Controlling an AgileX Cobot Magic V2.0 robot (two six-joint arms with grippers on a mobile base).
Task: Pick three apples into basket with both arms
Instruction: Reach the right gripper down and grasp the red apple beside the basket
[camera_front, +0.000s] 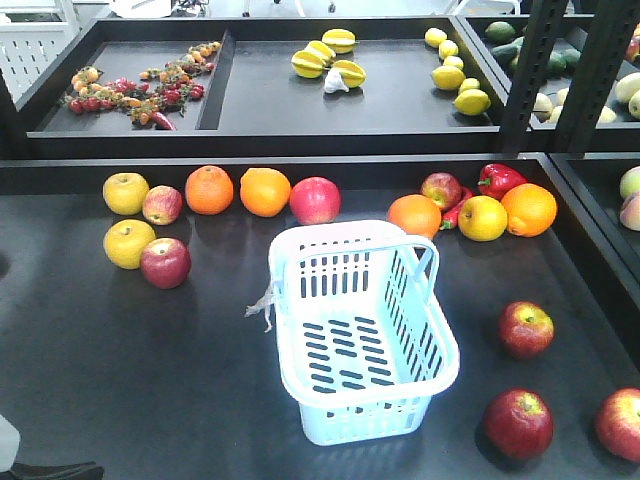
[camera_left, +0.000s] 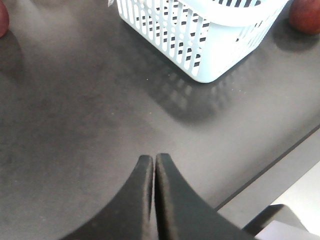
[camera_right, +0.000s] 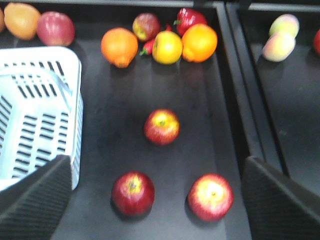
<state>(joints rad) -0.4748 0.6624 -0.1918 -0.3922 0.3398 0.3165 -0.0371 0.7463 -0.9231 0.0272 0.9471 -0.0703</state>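
Three dark red apples lie on the black tabletop right of the basket: one further back (camera_front: 526, 329) (camera_right: 162, 126), one at the front (camera_front: 518, 424) (camera_right: 132, 193) and one at the right edge (camera_front: 622, 423) (camera_right: 210, 196). The pale blue basket (camera_front: 360, 422) (camera_right: 76, 107) stands upright in the middle, with nothing in it. My right gripper (camera_right: 156, 167) hangs open above the two front apples, which lie between its fingers (camera_right: 35, 200), and touches neither. My left gripper (camera_left: 152, 159) is shut and empty, low over bare tabletop in front of the basket (camera_left: 210, 60). Only part of my left gripper's body shows in the front view, at the bottom left corner.
Along the back edge lie oranges (camera_front: 209, 189), yellow apples (camera_front: 125, 193), more red apples (camera_front: 165, 262) (camera_front: 314, 200) and a red pepper (camera_front: 500, 179). A raised rim (camera_right: 235, 90) bounds the tray on the right. The table's front edge (camera_left: 270, 165) is close behind my left gripper.
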